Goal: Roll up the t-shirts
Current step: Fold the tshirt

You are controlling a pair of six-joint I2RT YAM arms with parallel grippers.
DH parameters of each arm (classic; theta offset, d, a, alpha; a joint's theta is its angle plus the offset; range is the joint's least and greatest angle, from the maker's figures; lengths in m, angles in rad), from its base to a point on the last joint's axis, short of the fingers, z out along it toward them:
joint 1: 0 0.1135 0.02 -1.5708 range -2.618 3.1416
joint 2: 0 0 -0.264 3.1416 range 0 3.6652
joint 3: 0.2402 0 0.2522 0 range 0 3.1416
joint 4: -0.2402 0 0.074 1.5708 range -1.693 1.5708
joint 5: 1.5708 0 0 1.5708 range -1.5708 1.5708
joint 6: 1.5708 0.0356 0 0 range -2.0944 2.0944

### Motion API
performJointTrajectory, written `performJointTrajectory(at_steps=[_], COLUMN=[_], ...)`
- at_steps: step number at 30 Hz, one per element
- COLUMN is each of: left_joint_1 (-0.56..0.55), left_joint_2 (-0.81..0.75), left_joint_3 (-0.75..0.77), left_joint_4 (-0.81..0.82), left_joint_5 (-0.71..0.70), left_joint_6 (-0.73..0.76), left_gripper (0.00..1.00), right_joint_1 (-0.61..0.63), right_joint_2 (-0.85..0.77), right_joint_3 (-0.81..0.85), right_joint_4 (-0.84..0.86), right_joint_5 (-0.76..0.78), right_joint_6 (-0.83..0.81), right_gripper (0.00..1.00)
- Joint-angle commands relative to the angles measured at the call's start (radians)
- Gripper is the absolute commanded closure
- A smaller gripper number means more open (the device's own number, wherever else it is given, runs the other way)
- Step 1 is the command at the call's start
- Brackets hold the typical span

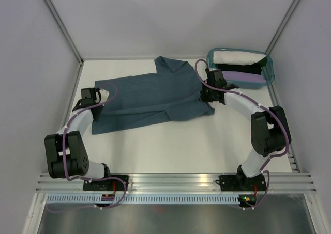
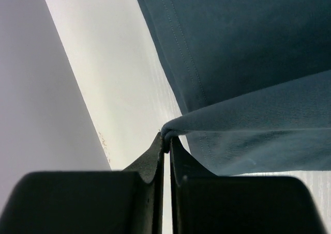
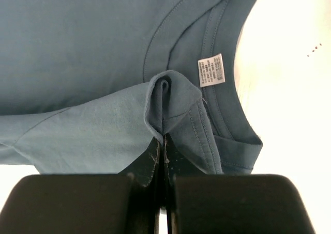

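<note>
Both arms reach forward from the near edge of the table (image 1: pixel 181 146), elbows bowed outward and wrists turned in toward each other. The left gripper (image 1: pixel 103 94) is at the left end of the slate-blue t-shirt (image 1: pixel 150 97) and the right gripper (image 1: pixel 208 92) is at its right end, by the collar. Each pair of jaws is pressed together on a small pinch of blue cloth.

The shirt lies spread mostly flat across the middle of the table, one sleeve pointing toward the back wall.

The left wrist view shows what the top view cannot: a fold of the t-shirt (image 2: pixel 248 53) raised off the table where it enters the left gripper (image 2: pixel 166 137), with the stitched hem running away beyond it. The right wrist view shows a ridge of the t-shirt (image 3: pixel 77 43) rising into the right gripper (image 3: pixel 164 138), and a white label (image 3: pixel 211 69) inside the neckband (its print too small to read).

Only the top view shows the teal basket (image 1: pixel 269 71) at the far right corner, holding a white bundle (image 1: pixel 235 57), a black bundle (image 1: pixel 240 68) and a lilac bundle (image 1: pixel 248 79).
</note>
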Motion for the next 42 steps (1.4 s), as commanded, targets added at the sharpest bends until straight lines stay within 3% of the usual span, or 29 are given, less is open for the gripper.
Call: performJointTrajectory(at_steps=[1,15,17,18,20,22,29,30,35,40,42], left_joint_1=[0.008,0.013,0.013,0.013,0.014,0.019,0.062,0.065,0.074,0.069,0.068], left_joint_2=[0.021,0.189,0.204,0.218,0.230,0.242,0.285,0.287,0.212,0.003,-0.092], left_joint_3=[0.042,0.134,0.143,0.146,0.152,0.160,0.224,0.242,0.267,0.132,0.082], left_joint_4=[0.025,0.054,0.059,0.065,0.077,0.109,0.151,0.145,0.024,-0.053,-0.128], left_joint_5=[0.007,0.005,0.005,0.005,-0.004,-0.031,-0.053,-0.041,0.082,0.256,0.334], left_joint_6=[-0.042,-0.071,-0.078,-0.085,-0.095,-0.112,-0.153,-0.161,-0.171,-0.042,0.015], left_gripper=[0.98,0.98,0.94,0.91,0.78,0.69,0.65,0.60,0.56,0.54,0.50], right_joint_1=[0.000,-0.010,-0.011,-0.011,-0.019,-0.029,-0.066,-0.065,-0.088,-0.111,-0.111], right_joint_2=[-0.011,0.193,0.219,0.228,0.254,0.279,0.254,0.222,0.100,-0.039,-0.054], right_joint_3=[0.053,0.234,0.243,0.249,0.266,0.303,0.320,0.308,0.184,-0.008,-0.065], right_joint_4=[-0.003,-0.032,-0.017,-0.011,-0.011,-0.038,-0.063,-0.066,-0.090,-0.054,-0.031], right_joint_5=[-0.001,0.007,0.008,0.019,0.046,0.083,0.115,0.120,0.136,0.076,0.037], right_joint_6=[0.014,0.027,0.027,0.029,0.035,0.040,0.026,0.011,0.001,0.018,0.018], right_gripper=[1.00,1.00,0.89,0.72,0.61,0.60,0.60,0.60,0.60,0.60,0.53])
